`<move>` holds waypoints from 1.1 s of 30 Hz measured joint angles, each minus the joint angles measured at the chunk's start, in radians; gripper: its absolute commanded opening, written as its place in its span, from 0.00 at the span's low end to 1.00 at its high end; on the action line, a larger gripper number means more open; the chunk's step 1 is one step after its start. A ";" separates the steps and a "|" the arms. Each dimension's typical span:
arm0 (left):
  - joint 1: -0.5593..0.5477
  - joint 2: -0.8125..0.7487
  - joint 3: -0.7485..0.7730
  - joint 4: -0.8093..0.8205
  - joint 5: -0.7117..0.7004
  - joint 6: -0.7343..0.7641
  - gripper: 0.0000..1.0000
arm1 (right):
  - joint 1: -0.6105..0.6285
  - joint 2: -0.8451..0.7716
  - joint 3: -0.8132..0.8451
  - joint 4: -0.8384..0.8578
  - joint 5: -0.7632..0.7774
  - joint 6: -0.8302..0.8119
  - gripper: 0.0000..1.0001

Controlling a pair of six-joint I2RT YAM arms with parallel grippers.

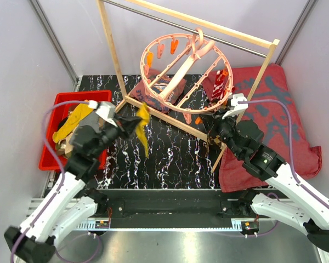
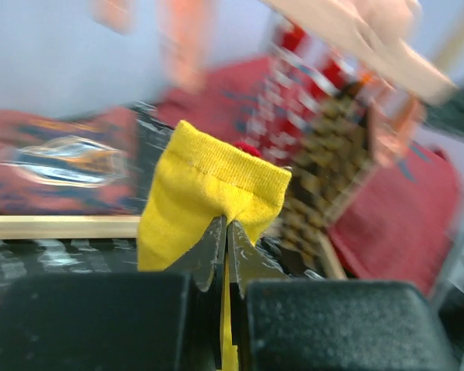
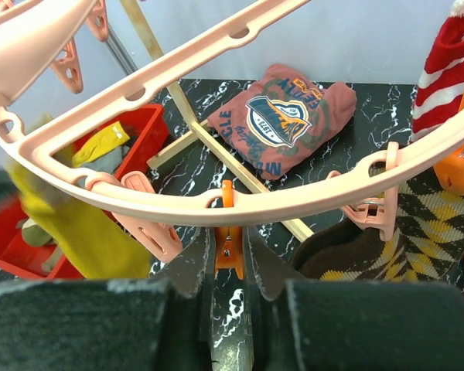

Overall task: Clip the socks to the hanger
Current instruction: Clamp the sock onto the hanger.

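Observation:
The salmon-pink ring hanger (image 1: 183, 71) hangs from the rack's bar, and its rim (image 3: 240, 205) crosses the right wrist view. My left gripper (image 1: 130, 121) is shut on a mustard yellow sock (image 1: 144, 129), held up left of the ring. In the left wrist view the sock's cuff (image 2: 213, 189) stands above the closed gripper (image 2: 223, 226). My right gripper (image 3: 230, 247) is closed on an orange clip (image 3: 230, 251) under the near rim. A red-white striped sock (image 3: 448, 69) and a brown argyle sock (image 3: 417, 224) hang from clips to its right.
A red bin (image 1: 46, 139) with more socks sits at the left. The wooden frame rack (image 1: 112, 49) stands across the back, its base bar (image 3: 247, 174) below the ring. A large dark-red cloth (image 1: 279, 109) lies at the right. A folded red printed garment (image 3: 286, 116) lies under the hanger.

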 measured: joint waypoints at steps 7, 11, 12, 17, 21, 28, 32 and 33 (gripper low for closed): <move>-0.303 0.166 -0.096 0.195 -0.108 -0.021 0.00 | 0.000 0.002 0.021 -0.014 -0.002 0.026 0.11; -0.406 0.271 -0.097 0.301 -0.171 -0.020 0.00 | 0.000 0.003 0.033 -0.024 -0.003 0.039 0.11; -0.426 0.297 -0.097 0.326 -0.184 -0.020 0.00 | 0.000 0.003 0.037 -0.029 -0.003 0.041 0.11; -0.497 0.425 -0.068 0.397 -0.235 -0.006 0.00 | 0.000 0.006 0.043 -0.040 -0.010 0.059 0.11; -0.528 0.493 -0.028 0.426 -0.258 0.005 0.00 | 0.000 0.013 0.043 -0.040 -0.012 0.068 0.11; -0.542 0.518 0.011 0.470 -0.275 0.013 0.00 | 0.000 0.024 0.043 -0.040 -0.019 0.080 0.11; -0.546 0.518 0.029 0.483 -0.291 0.019 0.00 | 0.000 0.033 0.043 -0.039 -0.028 0.087 0.11; -0.547 0.518 0.033 0.484 -0.295 0.021 0.00 | 0.000 0.035 0.043 -0.039 -0.029 0.090 0.11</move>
